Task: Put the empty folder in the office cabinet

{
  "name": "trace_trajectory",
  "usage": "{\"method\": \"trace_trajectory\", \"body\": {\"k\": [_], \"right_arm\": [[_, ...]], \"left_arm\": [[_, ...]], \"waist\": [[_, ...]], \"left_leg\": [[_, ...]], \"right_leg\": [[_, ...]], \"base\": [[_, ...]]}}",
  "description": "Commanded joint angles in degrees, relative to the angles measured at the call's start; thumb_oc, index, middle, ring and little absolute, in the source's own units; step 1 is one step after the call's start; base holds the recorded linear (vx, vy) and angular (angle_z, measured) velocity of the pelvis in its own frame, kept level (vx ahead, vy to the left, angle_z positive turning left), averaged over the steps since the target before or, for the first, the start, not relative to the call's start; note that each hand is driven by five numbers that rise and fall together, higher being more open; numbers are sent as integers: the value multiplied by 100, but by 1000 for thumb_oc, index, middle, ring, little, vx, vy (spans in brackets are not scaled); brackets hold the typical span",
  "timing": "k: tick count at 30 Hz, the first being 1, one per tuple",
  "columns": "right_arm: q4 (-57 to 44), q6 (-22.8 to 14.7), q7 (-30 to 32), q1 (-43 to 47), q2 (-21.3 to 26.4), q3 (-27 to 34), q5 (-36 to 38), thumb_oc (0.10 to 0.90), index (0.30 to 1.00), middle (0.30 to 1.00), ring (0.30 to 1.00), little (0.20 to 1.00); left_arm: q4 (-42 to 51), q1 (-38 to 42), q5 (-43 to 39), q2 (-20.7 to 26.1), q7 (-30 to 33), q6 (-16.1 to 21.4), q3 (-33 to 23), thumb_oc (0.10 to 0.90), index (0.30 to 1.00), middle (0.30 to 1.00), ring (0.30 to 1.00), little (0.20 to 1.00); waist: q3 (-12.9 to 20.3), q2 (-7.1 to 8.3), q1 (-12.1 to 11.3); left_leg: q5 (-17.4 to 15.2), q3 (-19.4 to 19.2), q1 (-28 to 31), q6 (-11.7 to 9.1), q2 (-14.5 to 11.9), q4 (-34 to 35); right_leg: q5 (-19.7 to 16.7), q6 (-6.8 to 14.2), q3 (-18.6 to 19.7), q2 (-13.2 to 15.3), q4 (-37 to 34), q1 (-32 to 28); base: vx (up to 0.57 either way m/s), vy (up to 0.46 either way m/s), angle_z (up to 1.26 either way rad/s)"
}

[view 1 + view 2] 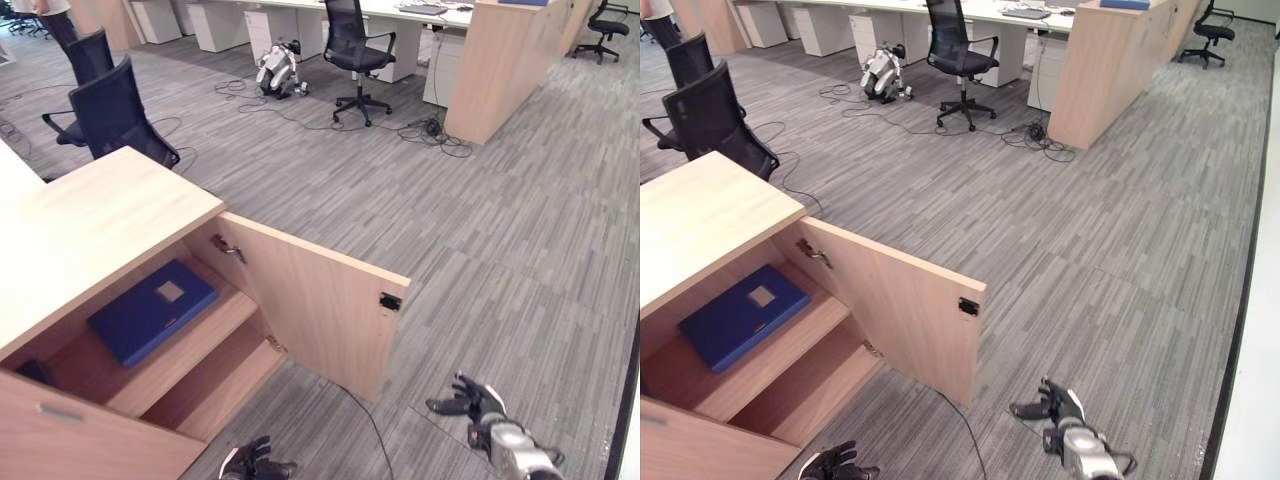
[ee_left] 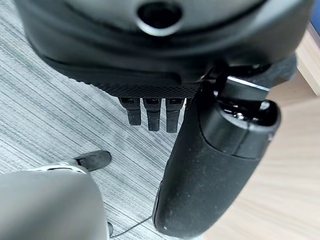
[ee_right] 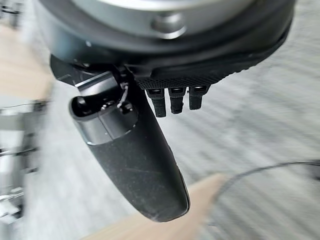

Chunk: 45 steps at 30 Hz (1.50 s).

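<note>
I find the flat dark-blue folder with a pale label [image 1: 152, 310] lying on the upper shelf [image 1: 175, 362] inside the light-wood office cabinet [image 1: 90, 225], square to the shelf and apart from both of my hands; the placement itself looks complete, in my judgement, and the step in hand is to clear away and shut up.

The cabinet's light-wood door [image 1: 320, 300] stands swung wide out over the grey striped carpet floor [image 1: 500, 220], its metal hinges [image 1: 228, 248] on the inner face at the hinge side as seen from above.

My left hand [image 1: 255, 465] hangs low at the foot of the cabinet, fingers straight and relaxed, holding nothing; its wrist view shows carpet and a wood edge past the fingertips.

My right hand [image 1: 472, 400] hangs over the carpet, beyond the door's free edge and apart from it, fingers likewise loose and empty.

To do this well I would bring the right hand round to the outer face of the door near its free edge and push with flat fingers in a steady arc; I would draw the left hand back first, since it sits near the door's closing path; a thin black floor cable [image 1: 365, 420] runs under the door's sweep and could snag.
</note>
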<state>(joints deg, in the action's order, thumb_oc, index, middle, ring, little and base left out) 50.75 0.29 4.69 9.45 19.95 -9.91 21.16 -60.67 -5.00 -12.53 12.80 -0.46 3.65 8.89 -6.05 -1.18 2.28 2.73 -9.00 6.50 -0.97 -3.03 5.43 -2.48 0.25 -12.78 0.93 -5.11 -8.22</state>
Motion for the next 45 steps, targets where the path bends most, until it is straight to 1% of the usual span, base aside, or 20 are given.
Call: {"method": "trace_trajectory", "body": {"k": [1, 5, 11, 17, 25, 26, 29, 30, 33, 34, 35, 36, 37, 38, 39, 40, 41, 42, 43, 45], "right_arm": [[-490, -446, 154, 587, 314, 167, 338, 800, 900, 900, 900, 900], [-958, -529, 155, 893, 304, -2, 444, 800, 900, 900, 900, 900], [-1610, -527, 28, 1083, 234, -366, 317, 800, 900, 900, 900, 900], [-2147, -503, -71, 1205, 17, -828, 131, 800, 900, 900, 900, 900], [-2530, -479, -261, 1085, -75, -1176, 125, 800, 900, 900, 900, 900], [-2674, -455, -349, 908, -41, -1265, 73, 800, 900, 900, 900, 900], [-2778, -414, -459, 673, 23, -1333, -67, 800, 900, 900, 900, 900], [-2746, -409, -473, 598, 34, -1336, -94, 800, 900, 900, 900, 900], [-2668, -430, -457, 610, 55, -1351, -169, 800, 900, 900, 900, 900], [-2600, -470, -367, 655, 85, -1297, -101, 800, 900, 900, 900, 900], [-2599, -471, -367, 657, 87, -1295, -101, 800, 900, 900, 900, 900], [-2600, -501, -269, 621, 242, -1123, -126, 800, 900, 900, 900, 900], [-2553, -505, -240, 617, 302, -1058, -157, 800, 900, 900, 900, 900], [-2488, -516, -207, 602, 345, -968, -168, 800, 900, 900, 900, 900], [-2446, -509, -177, 552, 373, -863, -160, 800, 900, 900, 900, 900], [-2389, -492, -149, 518, 354, -772, -127, 800, 900, 900, 900, 900], [-2344, -472, -136, 492, 303, -731, -102, 800, 900, 900, 900, 900], [-2303, -444, -143, 461, 248, -709, -98, 800, 900, 900, 900, 900], [-2316, -418, -175, 419, 217, -704, -119, 800, 900, 900, 900, 900], [-2402, -363, -306, 360, 114, -766, -233, 800, 900, 900, 900, 900]], "left_arm": [[-28, 92, 268, 259, 46, 92, 208, 800, 900, 900, 900, 900], [-27, 72, 287, 269, 71, 80, 219, 800, 900, 900, 900, 900], [-25, 62, 334, 258, 124, 52, 212, 800, 900, 900, 900, 900], [76, 95, 412, 234, 207, 17, 282, 800, 900, 900, 900, 900], [157, 134, 389, 250, 351, 5, 216, 800, 900, 900, 900, 900], [228, 124, 373, 250, 382, 4, 188, 800, 900, 900, 900, 900], [374, 67, 415, 250, 370, -3, 198, 800, 900, 900, 900, 900], [484, 28, 393, 257, 373, 9, 202, 800, 900, 900, 900, 900], [803, -61, 256, 273, 382, 37, 213, 800, 900, 900, 900, 900], [1062, -43, 166, 305, 411, 60, 275, 800, 900, 900, 900, 900], [1063, -41, 166, 304, 411, 58, 276, 800, 900, 900, 900, 900], [1132, 35, 47, 253, 456, 60, 271, 800, 900, 900, 900, 900], [1183, 49, 47, 229, 470, 56, 263, 800, 900, 900, 900, 900], [1253, 44, 100, 227, 445, 42, 258, 800, 900, 900, 900, 900], [1280, 25, 165, 246, 403, 26, 268, 800, 900, 900, 900, 900], [1295, -36, 225, 285, 349, 0, 269, 800, 900, 900, 900, 900], [1266, -98, 286, 310, 309, -19, 274, 800, 900, 900, 900, 900], [1231, -184, 345, 332, 269, -32, 270, 800, 900, 900, 900, 900], [1165, -245, 412, 330, 230, -49, 260, 800, 900, 900, 900, 900], [979, -332, 630, 318, 162, -88, 251, 800, 900, 900, 900, 900]], "waist": [[105, 11, -189], [90, 66, -278], [89, 154, -367], [60, 224, -478], [30, 330, -615], [8, 345, -672], [-60, 320, -795], [-96, 276, -878], [-221, 168, -1012], [-403, 77, -1148], [-378, 79, -1128], [-538, 27, -1153], [-514, 52, -1087], [-467, 64, -985], [-434, 66, -851], [-413, 54, -765], [-387, 34, -740], [-367, 14, -739], [-342, -23, -733], [-263, -102, -750]], "left_leg": [[-478, -247, 245, -290, -158, -43], [-519, -235, 280, -256, -136, -43], [-541, -214, 288, -233, -128, -43], [-532, -173, 256, -217, -138, -43], [-454, -35, 180, -254, -186, -43], [-402, 86, 120, -282, -204, -43], [-272, 302, -39, -346, -238, -43], [-177, 435, -164, -396, -255, -43], [49, 692, -493, -509, -289, -43], [250, 938, -795, -659, -261, -43], [267, 960, -836, -652, -253, -43], [409, 643, -1261, -726, -308, -324], [318, 112, -1246, -733, -485, -424], [293, -568, -1191, -707, -706, -486], [303, -1179, -1118, -703, -911, -574], [284, -1656, -1043, -717, -1089, -733], [257, -1894, -980, -730, -1183, -855], [226, -1924, -955, -757, -1219, -967], [205, -1934, -906, -762, -1197, -959], [186, -1919, -695, -707, -1066, -552]], "right_leg": [[668, 770, 50, 555, 11, -105], [649, 787, 30, 581, 11, -134], [639, 804, -5, 599, 11, -154], [622, 801, -60, 614, 11, -130], [655, 767, -172, 589, 11, -137], [691, 739, -250, 567, 11, -137], [721, 704, -466, 556, 11, -132], [743, 696, -621, 556, 11, -107], [764, 672, -851, 550, 11, 6], [779, 654, -1109, 604, 11, 83], [767, 658, -1130, 608, 11, 111], [773, 678, -1534, 800, 11, 148], [839, 714, -1702, 892, 11, 123], [814, 733, -1879, 954, 11, 127], [784, 717, -2056, 992, 11, 100], [766, 677, -2204, 1011, 11, 55], [751, 628, -2320, 1041, 11, 11], [750, 588, -2397, 1056, 11, -61], [724, 586, -2501, 1077, 15, -133], [639, 611, -2689, 1111, 70, -223]], "base": [[8, 62, 6], [5, 58, 2], [0, 11, 0], [-1, 5, 0], [-20, -36, 8], [-38, -88, 24], [-78, -153, 43], [-79, -141, 54], [-146, -101, 56], [-213, -58, 45], [-279, -16, 56], [-121, 9, 98], [-151, 27, 155], [-49, 28, 165], [-94, 68, 174], [-63, 87, 127], [-21, 94, 140], [27, 125, 102], [52, 164, 115], [70, 221, 79]]}}
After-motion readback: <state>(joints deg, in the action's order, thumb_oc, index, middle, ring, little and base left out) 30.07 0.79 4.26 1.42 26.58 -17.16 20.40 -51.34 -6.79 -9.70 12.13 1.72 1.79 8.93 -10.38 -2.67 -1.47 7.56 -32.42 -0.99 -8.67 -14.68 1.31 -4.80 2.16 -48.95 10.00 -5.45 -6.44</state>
